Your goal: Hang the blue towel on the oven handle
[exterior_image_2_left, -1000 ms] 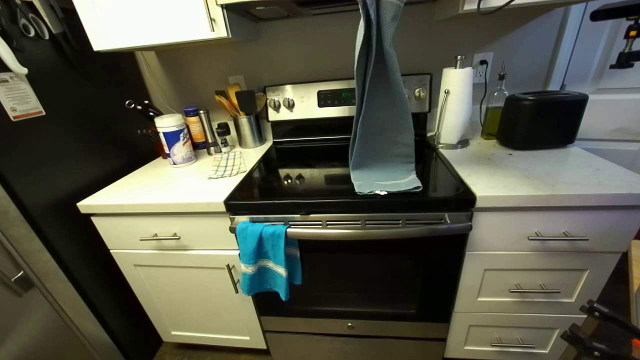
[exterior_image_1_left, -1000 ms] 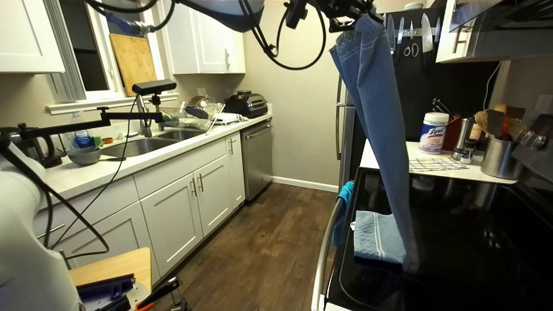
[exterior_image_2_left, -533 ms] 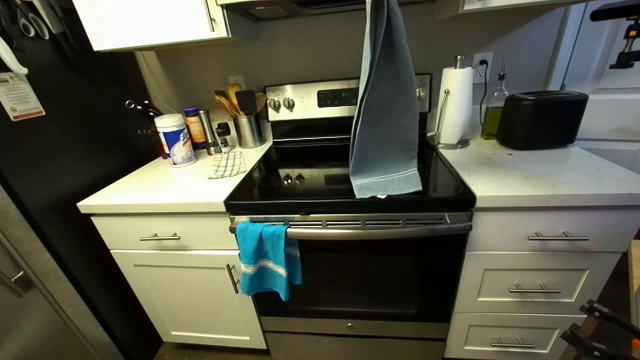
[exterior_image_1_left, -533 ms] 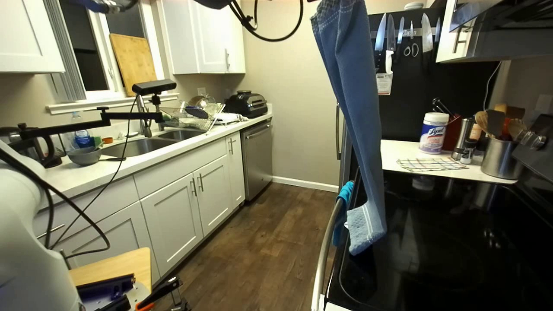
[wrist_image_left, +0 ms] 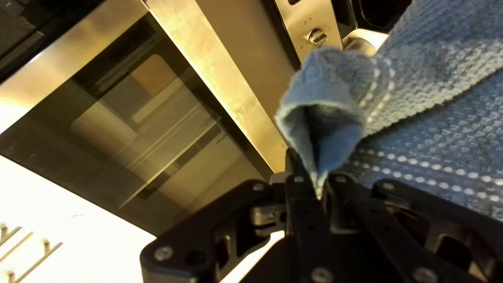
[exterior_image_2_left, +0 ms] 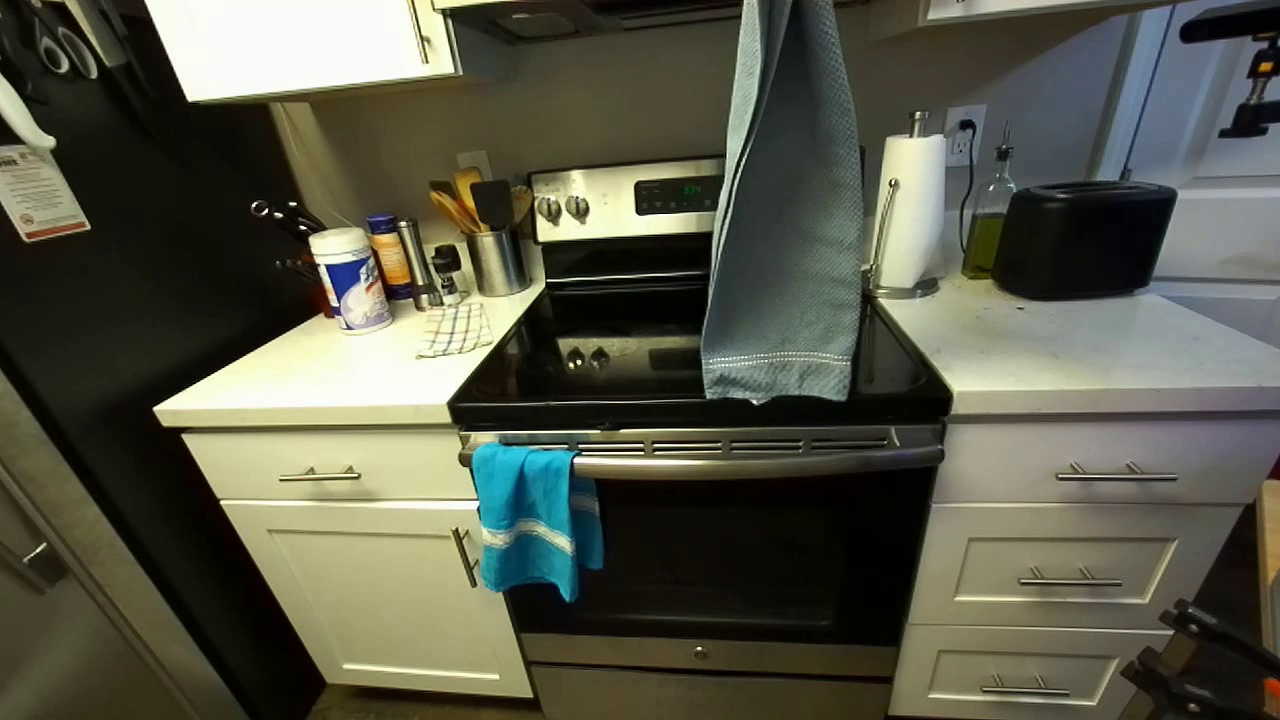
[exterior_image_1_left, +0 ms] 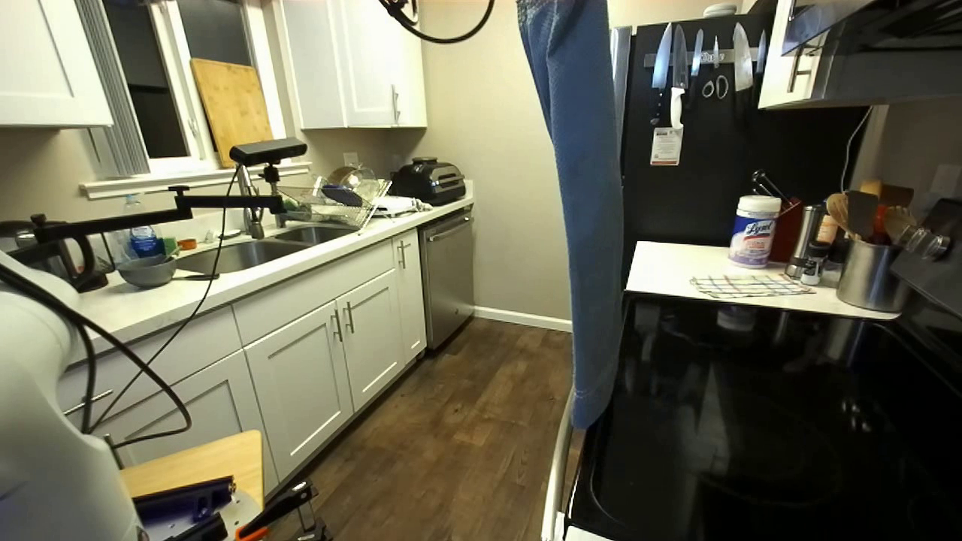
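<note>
Blue nubbly towel in black pincer

Paper roll: lower than your jaws, to the right in an exterior view.
Black toaster: same side, farther from your jaws.
Lysol tub: lower than your jaws, left.

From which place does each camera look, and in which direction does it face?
In an exterior view: beside the stove, facing the fridge; the robot's white body at left.
In an exterior view: opposite the oven, facing it; no robot part visible.
Wrist view: behind the gripper, facing the blue towel it pinches.
Both exterior views share the oven handle.
</note>
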`<move>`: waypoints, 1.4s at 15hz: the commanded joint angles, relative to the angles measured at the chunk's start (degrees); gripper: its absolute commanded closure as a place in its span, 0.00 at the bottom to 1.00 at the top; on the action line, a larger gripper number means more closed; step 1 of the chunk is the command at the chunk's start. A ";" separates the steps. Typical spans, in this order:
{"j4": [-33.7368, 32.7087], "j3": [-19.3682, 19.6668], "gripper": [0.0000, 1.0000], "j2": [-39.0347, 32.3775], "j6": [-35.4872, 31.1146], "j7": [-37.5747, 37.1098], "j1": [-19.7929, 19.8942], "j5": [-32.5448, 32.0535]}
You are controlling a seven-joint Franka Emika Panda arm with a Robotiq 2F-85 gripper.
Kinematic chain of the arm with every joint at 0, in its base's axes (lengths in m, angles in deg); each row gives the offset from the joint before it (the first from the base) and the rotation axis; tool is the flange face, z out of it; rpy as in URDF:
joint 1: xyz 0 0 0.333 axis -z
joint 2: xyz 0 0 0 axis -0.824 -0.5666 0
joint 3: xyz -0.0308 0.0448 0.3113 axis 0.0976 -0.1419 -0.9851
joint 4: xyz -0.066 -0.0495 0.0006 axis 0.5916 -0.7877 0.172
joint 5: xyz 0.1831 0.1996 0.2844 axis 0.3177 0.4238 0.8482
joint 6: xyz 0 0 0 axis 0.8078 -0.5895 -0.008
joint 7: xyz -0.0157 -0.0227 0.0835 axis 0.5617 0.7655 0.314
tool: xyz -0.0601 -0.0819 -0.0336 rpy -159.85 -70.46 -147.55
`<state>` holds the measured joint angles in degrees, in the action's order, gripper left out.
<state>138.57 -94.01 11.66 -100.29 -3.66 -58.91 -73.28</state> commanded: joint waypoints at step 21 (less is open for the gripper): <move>-4.29 3.02 0.99 -15.97 -5.57 0.25 2.43 2.65</move>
<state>136.77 -90.69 -1.15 -104.91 -3.66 -56.98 -70.90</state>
